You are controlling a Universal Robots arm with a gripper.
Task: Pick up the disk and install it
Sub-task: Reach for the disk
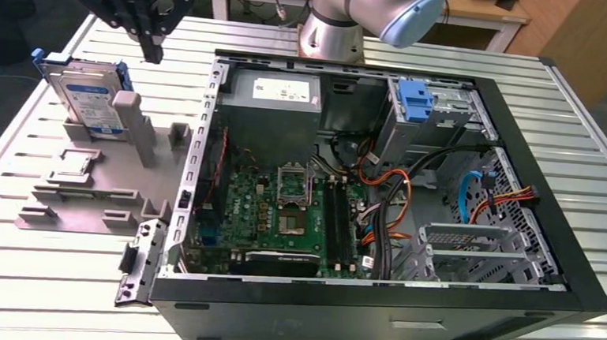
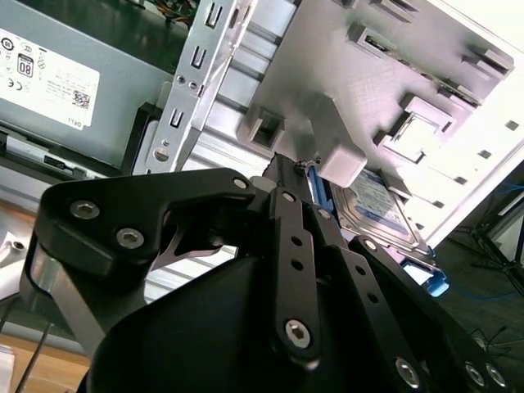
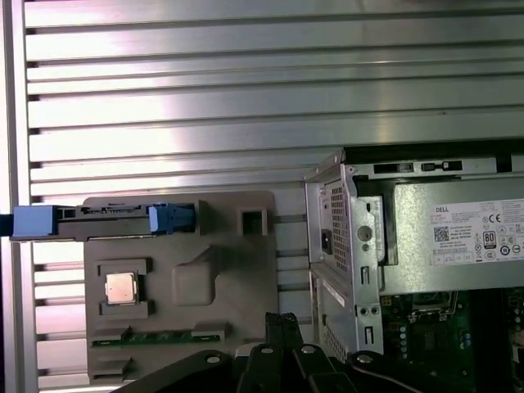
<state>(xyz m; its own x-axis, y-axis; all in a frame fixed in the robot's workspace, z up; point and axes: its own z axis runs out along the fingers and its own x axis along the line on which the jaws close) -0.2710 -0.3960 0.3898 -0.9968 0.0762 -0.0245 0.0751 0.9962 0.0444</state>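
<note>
Silver-grey rectangular hard drive (image 1: 86,101) in a blue carrier stands on edge, just below and beside the black gripper (image 1: 153,50), which is closed and empty.

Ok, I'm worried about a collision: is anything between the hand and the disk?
Nothing visible does. The hand hangs above the disk, toward the exterior view's right, with open air between them. A grey post stands at the disk's edge, lower down.
</note>
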